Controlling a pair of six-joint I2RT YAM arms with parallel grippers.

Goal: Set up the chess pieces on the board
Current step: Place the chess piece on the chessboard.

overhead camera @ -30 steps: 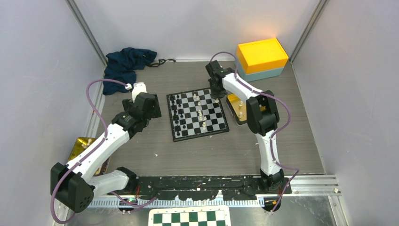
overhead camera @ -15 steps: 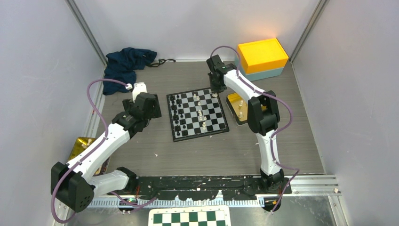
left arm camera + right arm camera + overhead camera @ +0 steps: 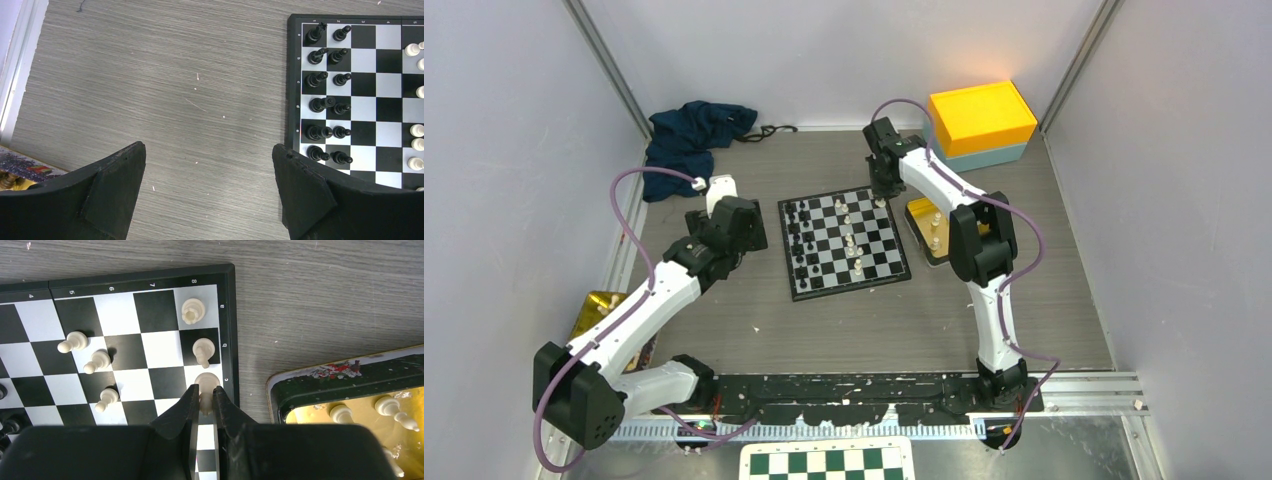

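Chess pieces [image 3: 199,347]: black ones line the left edge of the board [image 3: 844,242]. White ones are partly placed, with more waiting in the tray [image 3: 325,382].

- Your right gripper [image 3: 203,400] is pinched on a white piece [image 3: 206,382] over the board's far-right edge, just beside two whites already standing.
- Your left gripper [image 3: 209,150] gapes with nothing in it, over the table [image 3: 150,75] left of the board.
- Step, by my read: seating this piece.
- Next: ease the jaws apart and lift straight up, minding the neighbour.

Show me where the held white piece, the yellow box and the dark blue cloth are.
held white piece [image 3: 206,382], right wrist view, its visible round part.
yellow box [image 3: 981,115], top view, middle of its lid.
dark blue cloth [image 3: 696,135], top view, its middle.
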